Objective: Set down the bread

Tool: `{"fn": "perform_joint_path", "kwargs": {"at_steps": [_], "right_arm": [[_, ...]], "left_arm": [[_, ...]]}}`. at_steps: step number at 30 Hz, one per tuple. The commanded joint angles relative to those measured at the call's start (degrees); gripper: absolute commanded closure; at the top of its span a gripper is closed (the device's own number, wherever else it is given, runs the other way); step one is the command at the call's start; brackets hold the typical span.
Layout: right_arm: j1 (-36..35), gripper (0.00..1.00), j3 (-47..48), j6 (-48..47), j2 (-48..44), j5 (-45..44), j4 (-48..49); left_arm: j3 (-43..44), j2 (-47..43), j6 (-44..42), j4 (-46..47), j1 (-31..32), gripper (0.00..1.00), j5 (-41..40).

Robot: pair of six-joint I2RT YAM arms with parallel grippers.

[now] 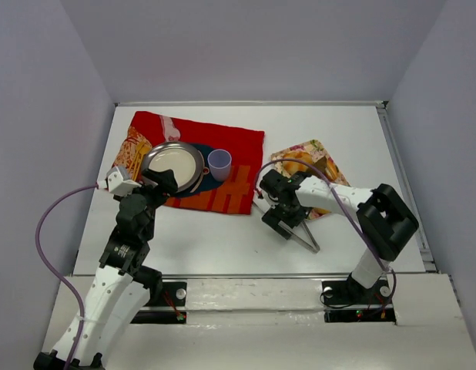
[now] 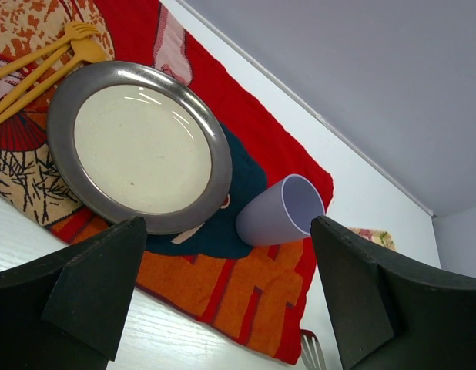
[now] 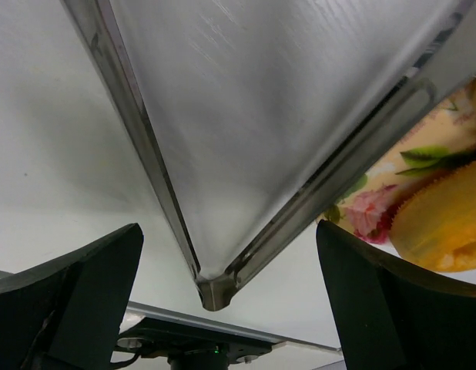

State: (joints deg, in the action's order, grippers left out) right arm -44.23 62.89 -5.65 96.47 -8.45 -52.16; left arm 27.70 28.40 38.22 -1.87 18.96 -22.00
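The right gripper (image 3: 230, 304) gapes wide, its black fingers (image 3: 76, 293) either side of the hinged end of the steel V-shaped tongs (image 3: 222, 154), clear of both blades. The round golden-yellow bread (image 3: 446, 223) lies on the floral cloth mat (image 3: 365, 208) beside the tongs, cut off at the wrist view's edge and partly hidden by the arm from above. The left gripper (image 2: 230, 301), also wide and empty, hovers near the metal-rimmed plate (image 2: 61, 116) and lilac plastic cup (image 2: 276, 216). Bare white table (image 1: 222, 239) lies between the arms.

White table (image 1: 222, 250), red cloth (image 1: 242, 150) toward far-left corner, metal plate (image 1: 172, 164) and lilac cup (image 1: 219, 163) side by side on it, floral mat (image 1: 321, 152) toward right edge carrying bread (image 1: 297, 164), tongs (image 1: 303, 237) near centre.
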Motion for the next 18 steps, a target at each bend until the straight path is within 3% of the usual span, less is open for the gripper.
{"fn": "perform_joint_path", "kwargs": {"at_steps": [1,14,18], "right_arm": [[1.5,0.00,1.2,-0.2,2.7,1.1,1.4],[2.2,0.00,2.1,0.6,5.1,6.2,7.2],[2.2,0.11,3.0,1.7,5.1,5.5,8.5]], "left_arm": [[-0.5,-0.4,-0.9,3.5,-0.2,0.01,-1.9],[-0.5,0.9,-0.8,4.2,-0.2,0.01,-2.8],[-0.4,1.6,-0.9,4.4,-0.2,0.01,-3.0]]}}
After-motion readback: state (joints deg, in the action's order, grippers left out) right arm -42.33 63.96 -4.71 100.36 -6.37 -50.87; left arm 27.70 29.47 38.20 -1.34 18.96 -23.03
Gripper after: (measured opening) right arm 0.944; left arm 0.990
